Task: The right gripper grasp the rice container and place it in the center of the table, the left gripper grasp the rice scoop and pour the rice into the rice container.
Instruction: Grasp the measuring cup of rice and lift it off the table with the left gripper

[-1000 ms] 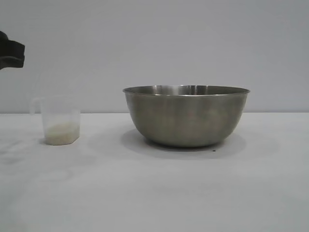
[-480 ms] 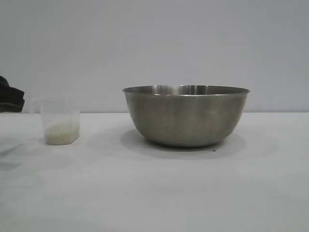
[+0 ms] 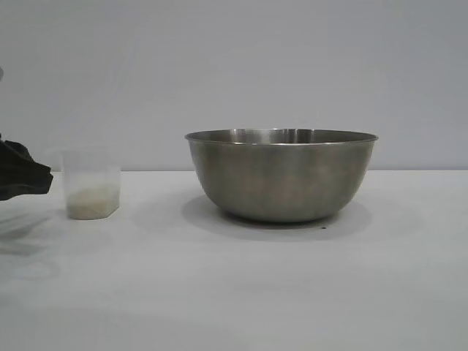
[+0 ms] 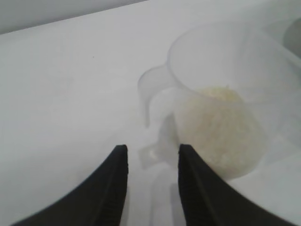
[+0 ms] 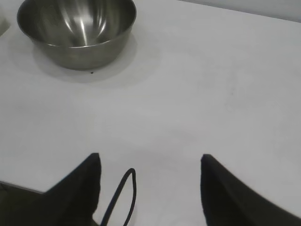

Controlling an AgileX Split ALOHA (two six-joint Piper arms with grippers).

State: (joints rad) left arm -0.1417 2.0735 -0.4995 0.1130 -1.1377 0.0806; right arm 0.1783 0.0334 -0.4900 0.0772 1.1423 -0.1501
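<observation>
The rice container (image 3: 281, 175), a large steel bowl, stands upright near the middle of the white table (image 3: 234, 292); it also shows far off in the right wrist view (image 5: 77, 30). The rice scoop (image 3: 91, 183), a translucent cup, stands at the left with whitish rice (image 3: 91, 202) in its bottom. My left gripper (image 3: 25, 178) is low at the left edge, just beside the scoop. In the left wrist view it (image 4: 153, 153) is open, and the scoop's handle (image 4: 153, 92) lies just ahead of the fingertips. My right gripper (image 5: 150, 162) is open and empty, well back from the bowl.
A thin black cable loop (image 5: 123, 190) hangs between the right gripper's fingers. A small dark speck (image 3: 324, 227) lies on the table by the bowl's base. The plain grey wall stands behind the table.
My left gripper has come down from above the table's left edge and moved right, toward the scoop. The bowl and the scoop have not moved.
</observation>
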